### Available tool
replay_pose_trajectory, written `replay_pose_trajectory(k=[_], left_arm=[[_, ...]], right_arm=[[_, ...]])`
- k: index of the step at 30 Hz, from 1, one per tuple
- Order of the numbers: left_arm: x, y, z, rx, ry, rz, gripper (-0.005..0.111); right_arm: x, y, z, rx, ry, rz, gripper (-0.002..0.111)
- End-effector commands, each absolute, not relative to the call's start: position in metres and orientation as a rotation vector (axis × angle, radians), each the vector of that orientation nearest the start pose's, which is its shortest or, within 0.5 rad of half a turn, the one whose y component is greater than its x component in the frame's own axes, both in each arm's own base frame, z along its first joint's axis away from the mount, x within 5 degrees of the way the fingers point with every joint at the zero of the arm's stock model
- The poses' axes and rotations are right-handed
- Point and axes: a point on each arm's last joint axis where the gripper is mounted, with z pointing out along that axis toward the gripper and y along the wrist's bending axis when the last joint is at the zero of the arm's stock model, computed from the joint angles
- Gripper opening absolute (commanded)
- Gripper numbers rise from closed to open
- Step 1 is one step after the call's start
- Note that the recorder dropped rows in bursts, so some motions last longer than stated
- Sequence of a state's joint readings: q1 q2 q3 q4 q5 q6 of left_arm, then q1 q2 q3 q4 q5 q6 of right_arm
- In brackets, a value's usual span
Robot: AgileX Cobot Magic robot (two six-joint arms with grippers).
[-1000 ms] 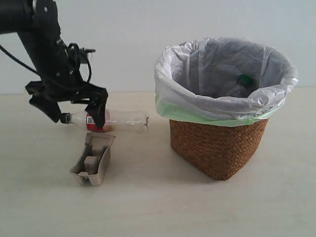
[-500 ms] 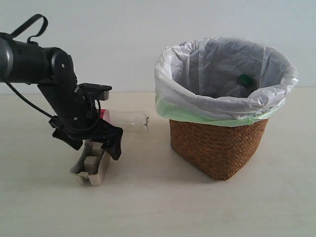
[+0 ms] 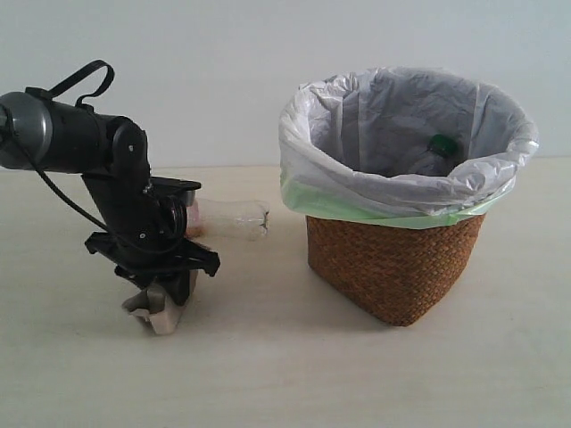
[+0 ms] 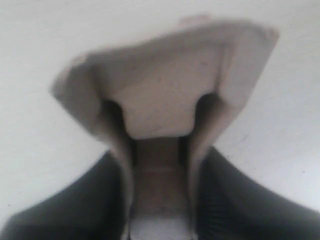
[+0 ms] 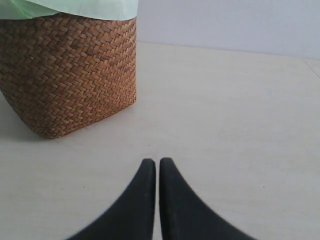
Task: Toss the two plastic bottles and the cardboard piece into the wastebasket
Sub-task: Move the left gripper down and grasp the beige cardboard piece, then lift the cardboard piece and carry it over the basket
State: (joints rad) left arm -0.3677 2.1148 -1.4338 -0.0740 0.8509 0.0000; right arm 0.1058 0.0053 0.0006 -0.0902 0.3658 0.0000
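Note:
The grey-beige cardboard piece (image 3: 159,312) lies on the table at front left. My left gripper (image 3: 162,287) has come down over it. In the left wrist view the cardboard piece (image 4: 165,95) sits between the two dark fingers (image 4: 100,200), which press its side walls inward, so the gripper is shut on it. Behind the arm lies the slim clear bottle (image 3: 230,218); its black cap and red label are hidden by the arm. The wicker wastebasket (image 3: 393,263) stands to the right, and a green bottle cap (image 3: 441,143) shows inside it. My right gripper (image 5: 157,161) is shut and empty, near the wastebasket (image 5: 65,75).
The translucent bag (image 3: 401,125) lining the basket bulges out over its rim. Pale tabletop (image 3: 285,374) stretches between the cardboard and the basket, with a plain wall behind.
The left arm moved from the bottle forward and down onto the cardboard piece. The cardboard now looks narrower, pinched between the fingers. The bottle stayed on the table.

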Motion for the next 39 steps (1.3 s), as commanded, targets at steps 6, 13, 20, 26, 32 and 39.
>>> replay_pose_trajectory(k=[6, 13, 20, 26, 32, 39], left_arm=[[0.38, -0.156, 0.137, 0.428, 3.014, -0.172, 0.004], [0.379, -0.149, 0.168, 0.495, 3.091, -0.04, 0.004], [0.372, -0.099, 0.349, 0.204, 2.498, 0.453, 0.004], [0.363, -0.086, 0.376, 0.179, 2.429, 0.597, 0.004], [0.376, -0.124, 0.33, 0.425, 2.585, 0.177, 0.004], [0.362, -0.222, 0.395, 0.825, 2.022, -1.037, 0.021]], right_arm=[[0.053, 0.002, 0.181, -0.149, 1.838, -0.019, 0.0], [0.053, 0.002, 0.181, -0.149, 1.838, -0.019, 0.0], [0.053, 0.002, 0.181, -0.149, 1.838, -0.019, 0.0], [0.053, 0.002, 0.181, -0.149, 1.838, -0.019, 0.0], [0.053, 0.002, 0.181, -0.149, 1.838, -0.019, 0.0], [0.053, 0.002, 0.181, -0.149, 1.838, -0.019, 0.0]])
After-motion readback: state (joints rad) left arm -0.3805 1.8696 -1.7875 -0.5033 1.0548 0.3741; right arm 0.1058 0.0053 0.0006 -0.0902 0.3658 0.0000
